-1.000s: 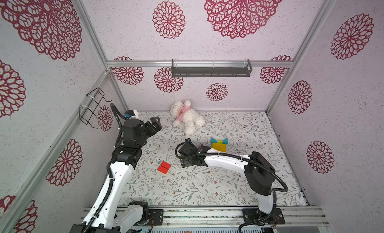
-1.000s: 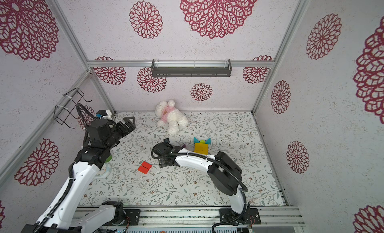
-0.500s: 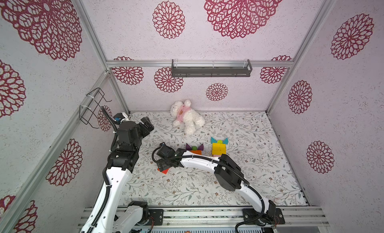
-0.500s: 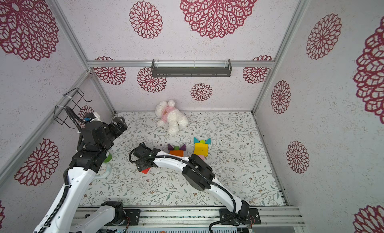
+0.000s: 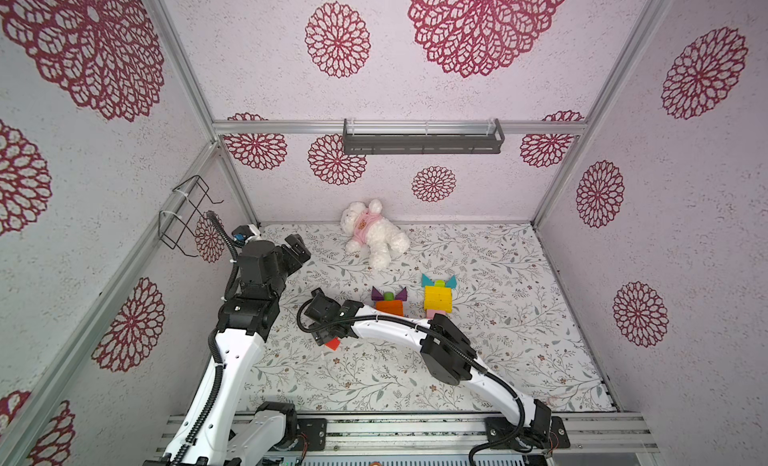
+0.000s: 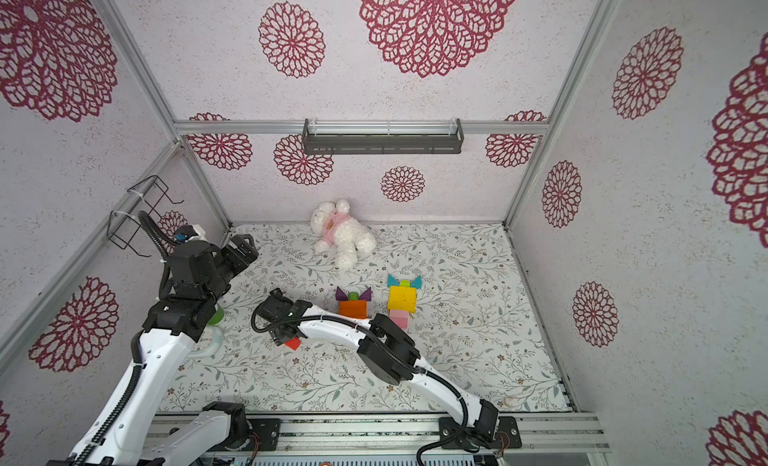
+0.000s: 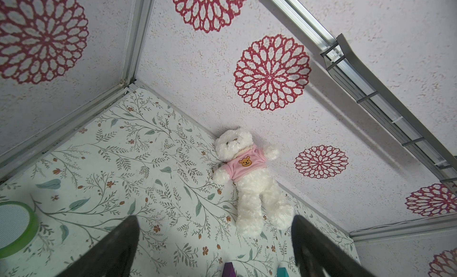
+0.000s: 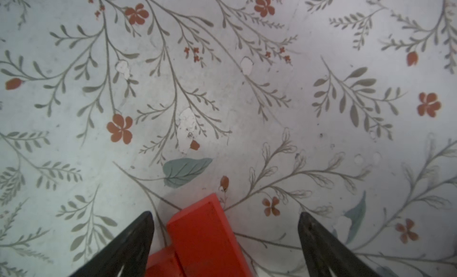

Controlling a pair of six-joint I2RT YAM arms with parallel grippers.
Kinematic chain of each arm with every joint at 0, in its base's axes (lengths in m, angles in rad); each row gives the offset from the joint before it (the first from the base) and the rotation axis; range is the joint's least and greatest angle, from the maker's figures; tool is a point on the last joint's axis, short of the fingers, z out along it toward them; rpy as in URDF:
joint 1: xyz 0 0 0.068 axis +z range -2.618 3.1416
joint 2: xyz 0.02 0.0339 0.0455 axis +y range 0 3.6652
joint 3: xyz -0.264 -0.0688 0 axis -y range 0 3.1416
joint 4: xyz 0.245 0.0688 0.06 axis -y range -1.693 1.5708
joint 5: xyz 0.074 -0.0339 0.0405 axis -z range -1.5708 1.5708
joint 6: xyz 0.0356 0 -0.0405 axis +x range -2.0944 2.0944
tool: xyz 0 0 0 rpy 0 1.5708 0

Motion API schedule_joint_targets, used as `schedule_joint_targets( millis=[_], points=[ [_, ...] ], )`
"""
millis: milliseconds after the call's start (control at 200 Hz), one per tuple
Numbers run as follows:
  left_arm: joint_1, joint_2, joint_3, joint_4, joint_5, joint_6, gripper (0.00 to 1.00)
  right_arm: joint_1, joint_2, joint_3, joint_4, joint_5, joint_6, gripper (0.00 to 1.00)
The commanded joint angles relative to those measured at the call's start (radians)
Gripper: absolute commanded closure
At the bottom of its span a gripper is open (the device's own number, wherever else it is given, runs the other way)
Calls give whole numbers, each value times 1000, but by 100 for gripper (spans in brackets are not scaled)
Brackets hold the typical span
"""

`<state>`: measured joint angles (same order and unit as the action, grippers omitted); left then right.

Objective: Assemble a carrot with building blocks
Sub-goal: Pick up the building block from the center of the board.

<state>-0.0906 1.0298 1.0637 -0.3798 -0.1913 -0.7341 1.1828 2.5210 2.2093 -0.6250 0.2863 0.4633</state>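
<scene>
1. The walls (image 5: 415, 89) are pale pink with big red flower shapes (image 5: 337, 39) on them.
2. The floor (image 5: 540, 339) is white with little green leaves and small orange flowers.
3. A long grey shelf (image 5: 422, 143) hangs on the back wall.
4. A black wire rack (image 5: 185, 218) hangs on a side wall.
5. Shiny metal bars (image 5: 291, 128) run along the corners and edges.

The left hand (image 7: 215, 221) hangs high with jaws spread; the right hand (image 8: 225, 213) reaches low, jaws wide.
</scene>
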Motion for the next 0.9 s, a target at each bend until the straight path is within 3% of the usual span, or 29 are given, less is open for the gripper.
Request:
schedule_joint_targets(
  millis=[0,195,455,706,896],
  points=[
    [7,9,-8,7,5,-10,3,11,-78,-105,-74,43,-27,8],
    [7,8,-10,9,7,-8,3,15,-190,-283,-15,19,-6,9],
    [8,27,-9,13,33,-5,3,14,-266,-331,6,-43,-15,9],
    [8,40,-10,19,51,-8,3,7,-250,-330,-90,-42,182,6],
    [8,43,-10,20,69,-13,3,11,-287,-388,-71,-54,244,13]
  ],
)
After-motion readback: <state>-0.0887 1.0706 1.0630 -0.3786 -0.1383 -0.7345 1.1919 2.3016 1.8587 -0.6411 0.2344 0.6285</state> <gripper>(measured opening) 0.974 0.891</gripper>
